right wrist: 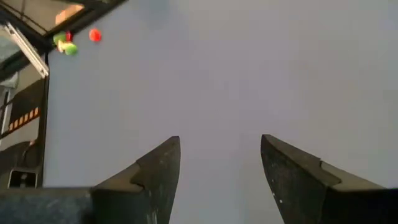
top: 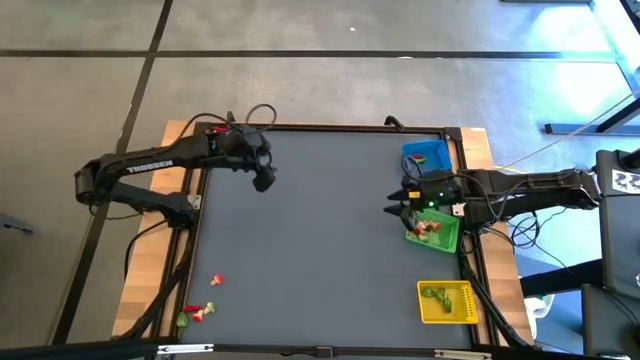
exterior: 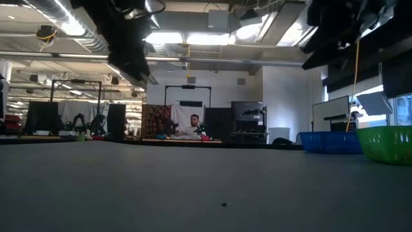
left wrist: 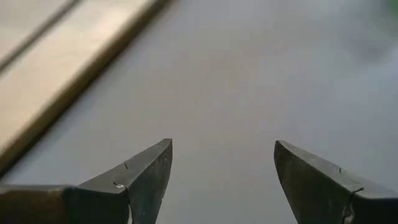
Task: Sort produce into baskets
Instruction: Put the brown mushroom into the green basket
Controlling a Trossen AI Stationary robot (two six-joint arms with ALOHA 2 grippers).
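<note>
Several small red and green produce pieces [top: 200,305] lie on the grey table near its front left corner; they also show far off in the right wrist view [right wrist: 69,42]. At the right edge stand the blue basket [top: 427,158], the green basket [top: 433,231] with red and whitish pieces in it, and the yellow basket [top: 447,302] with green pieces. My left gripper [top: 264,182] hangs open and empty above the table's far left part. My right gripper [top: 395,208] is open and empty beside the green basket's left side.
The middle of the grey table [top: 320,230] is bare. A black frame [top: 170,200] borders the table. Cables run along the right edge. In the low view a person [exterior: 193,125] sits far off in the room behind the table.
</note>
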